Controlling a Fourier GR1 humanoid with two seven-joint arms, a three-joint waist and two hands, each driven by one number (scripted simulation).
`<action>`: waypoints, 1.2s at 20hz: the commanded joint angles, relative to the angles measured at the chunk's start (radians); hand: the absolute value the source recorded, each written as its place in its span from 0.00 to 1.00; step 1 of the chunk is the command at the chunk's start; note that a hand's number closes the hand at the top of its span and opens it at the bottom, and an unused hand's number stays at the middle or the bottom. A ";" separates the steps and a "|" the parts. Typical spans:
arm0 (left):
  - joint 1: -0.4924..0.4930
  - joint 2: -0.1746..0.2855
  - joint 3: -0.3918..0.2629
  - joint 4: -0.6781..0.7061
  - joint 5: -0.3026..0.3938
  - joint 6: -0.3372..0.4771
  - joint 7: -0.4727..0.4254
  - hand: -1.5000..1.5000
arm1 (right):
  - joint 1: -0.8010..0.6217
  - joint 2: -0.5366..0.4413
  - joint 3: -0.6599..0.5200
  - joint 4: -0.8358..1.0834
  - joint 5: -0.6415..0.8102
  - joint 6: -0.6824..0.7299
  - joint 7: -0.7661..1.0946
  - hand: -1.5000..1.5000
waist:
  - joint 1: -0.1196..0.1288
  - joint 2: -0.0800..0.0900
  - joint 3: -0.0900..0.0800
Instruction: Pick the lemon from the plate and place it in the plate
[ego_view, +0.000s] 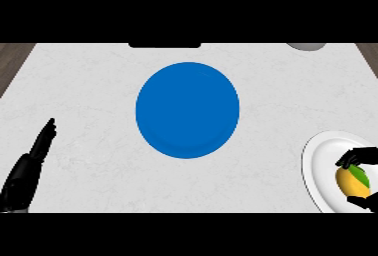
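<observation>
A yellow lemon (353, 183) with a green patch lies on the white plate (321, 162) at the lower right edge. My right hand (360, 157) is curled round it, fingers above and thumb below at the picture's edge. The blue plate (187, 110) sits bare in the middle of the white counter, well to the left of the lemon. My left hand (33, 160) rests at the lower left, fingers straight and pointing up, holding nothing.
A black object (164, 45) lies at the counter's far edge, top centre. A grey rounded item (306, 46) shows at the top right. Dark wood borders the counter at the top left (13, 57).
</observation>
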 joint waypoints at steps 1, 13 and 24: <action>0.004 -0.023 0.028 0.013 -0.035 -0.003 -0.015 0.50 | 0.042 -0.001 -0.031 -0.056 0.006 0.012 -0.022 1.00 | -0.003 0.000 0.001; -0.103 -0.032 -0.066 0.020 -0.042 -0.031 -0.007 0.50 | -0.574 -0.063 0.194 0.251 0.433 -0.390 -0.061 1.00 | 0.127 0.042 0.007; -0.089 -0.046 -0.042 0.037 -0.044 -0.008 0.020 0.50 | -0.839 -0.035 0.068 0.452 0.339 -0.577 -0.419 1.00 | 0.053 0.018 0.004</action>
